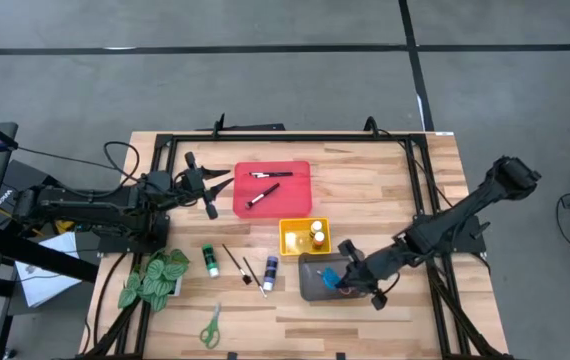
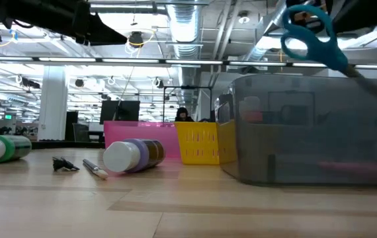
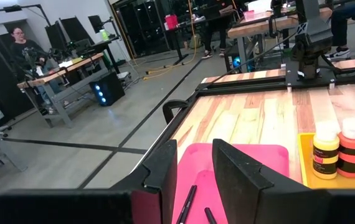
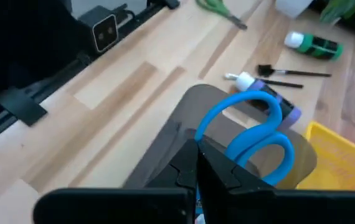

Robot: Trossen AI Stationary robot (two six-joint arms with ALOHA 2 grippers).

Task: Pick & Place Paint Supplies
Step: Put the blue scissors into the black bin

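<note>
My right gripper (image 1: 349, 276) hangs over the grey tray (image 1: 310, 288) and is shut on blue-handled scissors (image 4: 256, 132), which also show above the tray wall in the low view (image 2: 311, 36). My left gripper (image 1: 209, 196) is open beside the red tray's (image 1: 295, 200) left edge; its fingers (image 3: 243, 177) stand above that tray, touching nothing. Two dark brushes (image 1: 263, 186) lie in the red tray. On the table lie a green bottle (image 1: 210, 260), two brushes (image 1: 235, 263), a purple bottle (image 1: 270, 270) and green scissors (image 1: 211, 325). My right gripper pinches the blue scissors between its two fingers (image 4: 218, 174), just behind the handle loops (image 4: 227, 144); the blades show in the low view. The loops stick out beyond the fingertips. The scissors are lifted clear, above the grey tray's (image 4: 184, 118) inside.
A yellow tray (image 1: 287, 238) with a yellow and an orange-red bottle (image 3: 339, 148) stands between the red and grey trays. A green leafy plant (image 1: 155, 280) lies near the table's left near corner. A black frame (image 1: 285, 137) runs round the table's edges.
</note>
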